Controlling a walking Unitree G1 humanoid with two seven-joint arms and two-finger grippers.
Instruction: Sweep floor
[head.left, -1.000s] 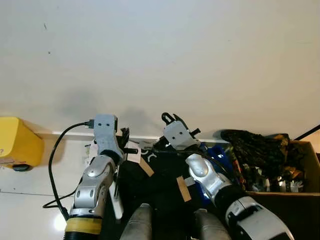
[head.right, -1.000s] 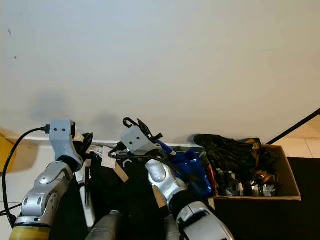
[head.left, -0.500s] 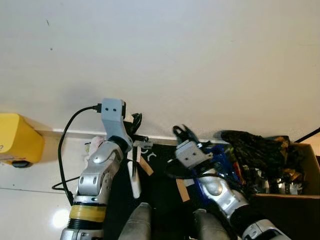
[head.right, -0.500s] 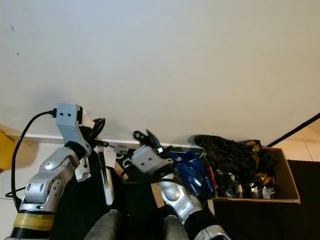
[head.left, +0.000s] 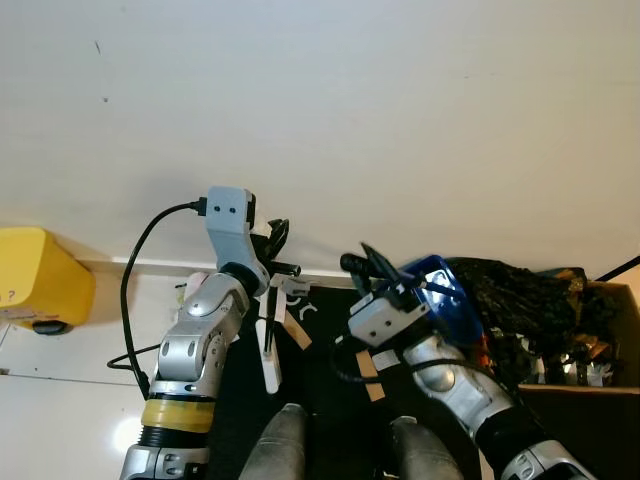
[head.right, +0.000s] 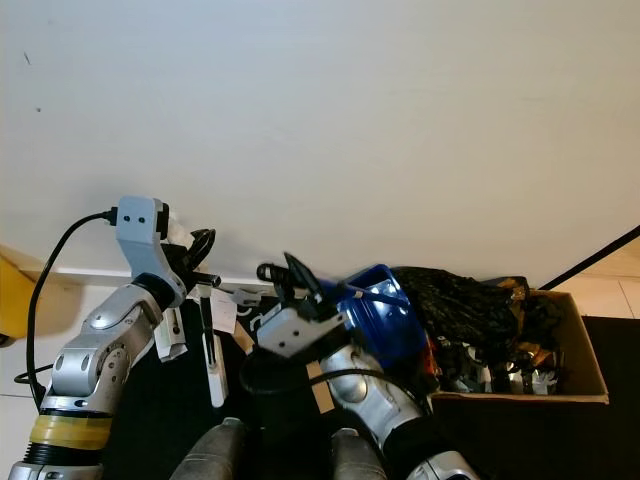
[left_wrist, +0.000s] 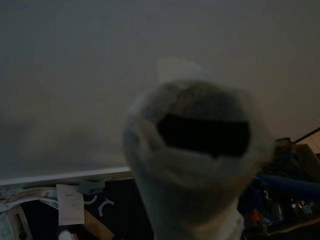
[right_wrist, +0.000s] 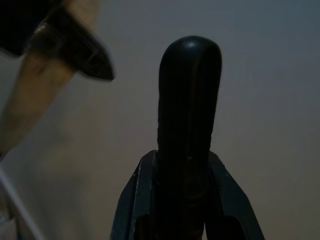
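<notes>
Blue dustpan (head.left: 445, 305); white brush handle (head.left: 268, 360); yellow bin (head.left: 40, 280). Brown cardboard box (head.right: 580, 365) with black, gold-flecked fabric (head.left: 530, 300). Off-white wall (head.left: 350, 120); black mat (head.left: 320, 400).

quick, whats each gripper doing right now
left gripper: shut on the white handle, by the wall.
right gripper: shut on the blue dustpan's handle, holding it up.

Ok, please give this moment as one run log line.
left gripper: shut on white handle | right gripper: holding up blue dustpan | wall ahead
</notes>
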